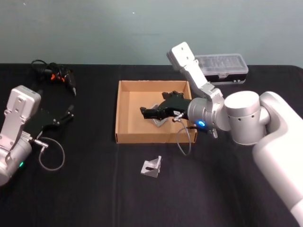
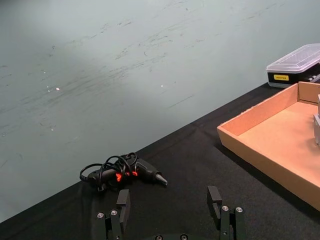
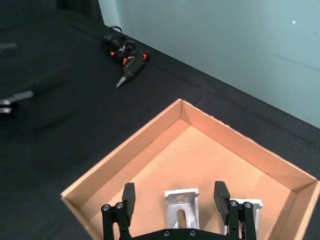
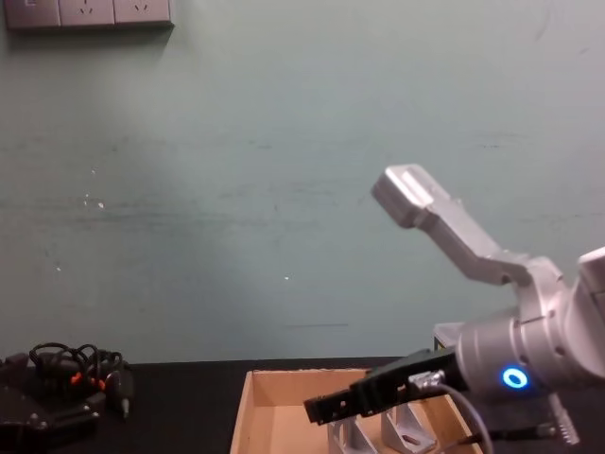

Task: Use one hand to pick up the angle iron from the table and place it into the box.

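Silver angle iron [image 1: 152, 167] on black table [image 1: 90, 198] near tan cardboard box [image 1: 118, 111]; two more angle irons [image 3: 181, 212] inside.

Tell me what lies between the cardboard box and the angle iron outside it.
Only bare table, in the head view, separates the box's near wall from that angle iron. The open right gripper hovers over the box; the left gripper rests aside.

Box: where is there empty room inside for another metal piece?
The box floor is bare along its left and far walls. The front is crowded: one angle iron and a second angle iron stand under the open fingers of the right gripper. The left gripper is parked far left.
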